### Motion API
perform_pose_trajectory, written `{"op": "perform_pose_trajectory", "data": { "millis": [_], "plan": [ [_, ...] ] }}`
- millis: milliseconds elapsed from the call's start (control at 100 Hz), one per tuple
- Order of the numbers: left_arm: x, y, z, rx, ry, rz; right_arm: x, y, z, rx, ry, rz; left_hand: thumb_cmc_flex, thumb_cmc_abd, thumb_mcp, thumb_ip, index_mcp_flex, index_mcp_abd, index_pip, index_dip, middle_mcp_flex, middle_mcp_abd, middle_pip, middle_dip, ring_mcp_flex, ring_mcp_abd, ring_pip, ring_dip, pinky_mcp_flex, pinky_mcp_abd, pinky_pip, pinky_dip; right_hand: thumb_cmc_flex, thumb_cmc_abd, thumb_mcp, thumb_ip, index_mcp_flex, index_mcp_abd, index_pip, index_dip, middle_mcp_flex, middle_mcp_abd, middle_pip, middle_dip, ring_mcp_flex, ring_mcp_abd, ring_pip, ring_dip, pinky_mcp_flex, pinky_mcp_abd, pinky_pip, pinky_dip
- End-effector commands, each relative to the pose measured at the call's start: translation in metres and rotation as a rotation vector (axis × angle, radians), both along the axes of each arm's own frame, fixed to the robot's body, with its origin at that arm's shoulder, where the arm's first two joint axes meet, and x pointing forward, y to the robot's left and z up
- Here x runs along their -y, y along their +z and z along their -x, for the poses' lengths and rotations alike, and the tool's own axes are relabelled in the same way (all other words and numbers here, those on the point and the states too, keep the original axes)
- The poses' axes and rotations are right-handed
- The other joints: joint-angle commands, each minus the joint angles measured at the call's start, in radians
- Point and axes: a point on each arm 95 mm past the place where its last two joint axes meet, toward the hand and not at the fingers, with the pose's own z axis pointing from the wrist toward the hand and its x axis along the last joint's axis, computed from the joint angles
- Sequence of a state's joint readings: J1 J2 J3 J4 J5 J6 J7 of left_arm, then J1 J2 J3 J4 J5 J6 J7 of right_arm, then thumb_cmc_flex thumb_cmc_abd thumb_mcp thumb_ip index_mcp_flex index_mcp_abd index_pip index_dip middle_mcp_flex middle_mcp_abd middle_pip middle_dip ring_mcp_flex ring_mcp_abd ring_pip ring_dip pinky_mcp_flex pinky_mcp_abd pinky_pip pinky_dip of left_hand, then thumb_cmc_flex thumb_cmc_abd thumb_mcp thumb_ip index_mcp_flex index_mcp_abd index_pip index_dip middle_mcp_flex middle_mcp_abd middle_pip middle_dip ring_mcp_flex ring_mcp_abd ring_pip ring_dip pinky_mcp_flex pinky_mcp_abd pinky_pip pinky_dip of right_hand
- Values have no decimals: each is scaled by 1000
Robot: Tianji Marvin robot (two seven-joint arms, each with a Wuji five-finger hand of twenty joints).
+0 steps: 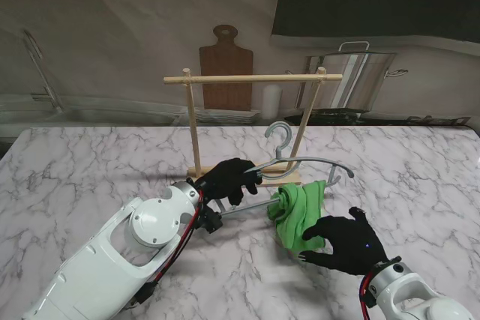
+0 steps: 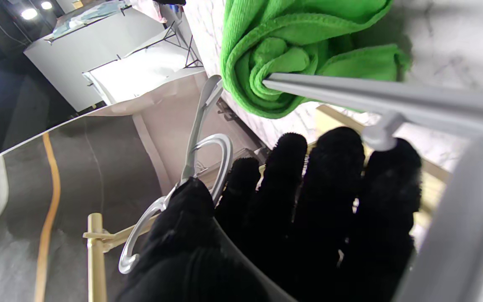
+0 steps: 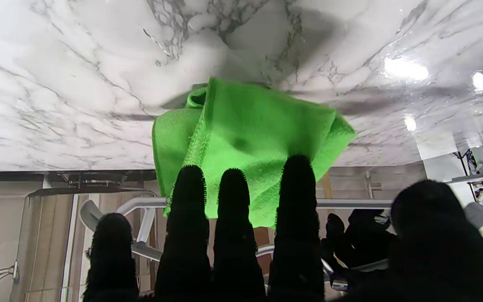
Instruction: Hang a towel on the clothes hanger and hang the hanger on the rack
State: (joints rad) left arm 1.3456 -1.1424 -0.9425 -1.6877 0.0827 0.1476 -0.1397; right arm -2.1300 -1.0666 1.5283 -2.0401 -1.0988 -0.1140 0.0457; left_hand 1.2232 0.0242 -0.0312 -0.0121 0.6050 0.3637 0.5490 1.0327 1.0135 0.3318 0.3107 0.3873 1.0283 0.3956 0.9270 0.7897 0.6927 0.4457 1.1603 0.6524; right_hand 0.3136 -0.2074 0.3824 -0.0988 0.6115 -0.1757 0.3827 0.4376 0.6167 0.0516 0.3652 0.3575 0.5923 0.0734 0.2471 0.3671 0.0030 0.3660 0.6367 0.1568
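the left hand [image 1: 229, 179] is closed around the grey clothes hanger [image 1: 300, 162], black fingers [image 2: 333, 167] wrapped over the hanger's frame near where its hook [image 1: 279, 134] rises. the hanger is held off the marble surface [image 1: 90, 162], just in front of the wooden rack [image 1: 251, 79], with the hook pointing up beside the rack's right post. the green towel [image 1: 298, 211] is bunched over the hanger's lower bar, its loose end hanging in the air above the surface. the right hand [image 1: 346, 241] sits nearer to me, palm down with fingers spread, fingertips [image 3: 296, 167] at the towel's edge; whether they touch the cloth i cannot tell. the rack's crossbar is bare.
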Motion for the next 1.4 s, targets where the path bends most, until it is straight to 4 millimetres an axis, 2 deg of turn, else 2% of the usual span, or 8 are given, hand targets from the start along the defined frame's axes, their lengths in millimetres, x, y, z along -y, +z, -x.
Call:
{"op": "perform_pose_trajectory", "data": {
  "millis": [0,200,390,680,870,900,1190,1390],
  "plan": [
    [6,-2,1,23,-25,-4,1,-3,2,0,2,-3,35,81,10,9,21,-60,8,28,7,-29,24,17,43,-6,35,14,31,-26,380,-12,-52,41,-23,16,-42,-20,-20,-25,-22,2,-22,-7,-19,3,-30,-14,-25,33,-17,14],
    [4,-6,-1,121,-67,-42,8,3,2,89,-32,-63,4,87,3,2,-1,-131,35,46,-21,-85,42,31,32,-45,33,18,26,-61,371,-21,-37,18,-6,24,86,30,73,-14,32,8,40,15,33,5,-5,1,29,21,37,43],
    [0,-9,-1,193,-81,-72,21,14,8,169,-79,-104,-1,92,4,0,-9,-136,48,40,-24,-92,47,33,34,-53,32,21,26,-72,369,-21,-8,-17,12,28,173,63,138,23,81,15,85,43,72,10,35,18,104,10,162,128],
    [-1,-5,2,270,-55,-59,34,27,17,290,-130,-182,-4,93,4,0,-18,-137,60,30,-29,-93,54,33,43,-59,39,25,38,-82,375,-18,101,-11,-16,35,220,73,140,37,119,14,91,49,96,14,45,17,115,12,191,156],
    [1,-4,10,309,-117,-70,39,37,10,394,-169,-219,-9,96,2,-1,-25,-149,68,27,-34,-104,55,32,36,-63,36,24,32,-84,371,-19,68,-59,-32,37,78,68,69,12,76,6,63,32,66,13,16,1,108,8,180,152],
    [1,-4,12,315,-129,-72,40,39,9,404,-170,-217,-9,96,2,-1,-26,-149,69,26,-36,-104,55,31,35,-63,35,24,31,-85,370,-19,33,-82,27,35,47,62,45,-2,67,-1,61,15,62,10,6,-11,107,6,174,151],
    [-2,-4,23,391,-217,-114,39,55,-14,478,-161,-168,-11,97,2,-2,-31,-154,78,21,-39,-110,57,30,31,-68,31,24,26,-87,366,-18,-82,-230,164,15,-308,59,-92,-87,-124,-48,17,-61,-46,-14,-92,-79,72,-27,117,143],
    [1,-1,28,441,-240,-128,29,57,-31,442,-138,-155,-13,98,2,-1,-34,-154,84,16,-39,-111,60,30,32,-72,31,24,23,-93,362,-18,-141,-273,221,-3,-263,114,-31,-78,-185,-13,54,-81,-68,-8,-102,-94,58,-24,87,145]
  ]
}}
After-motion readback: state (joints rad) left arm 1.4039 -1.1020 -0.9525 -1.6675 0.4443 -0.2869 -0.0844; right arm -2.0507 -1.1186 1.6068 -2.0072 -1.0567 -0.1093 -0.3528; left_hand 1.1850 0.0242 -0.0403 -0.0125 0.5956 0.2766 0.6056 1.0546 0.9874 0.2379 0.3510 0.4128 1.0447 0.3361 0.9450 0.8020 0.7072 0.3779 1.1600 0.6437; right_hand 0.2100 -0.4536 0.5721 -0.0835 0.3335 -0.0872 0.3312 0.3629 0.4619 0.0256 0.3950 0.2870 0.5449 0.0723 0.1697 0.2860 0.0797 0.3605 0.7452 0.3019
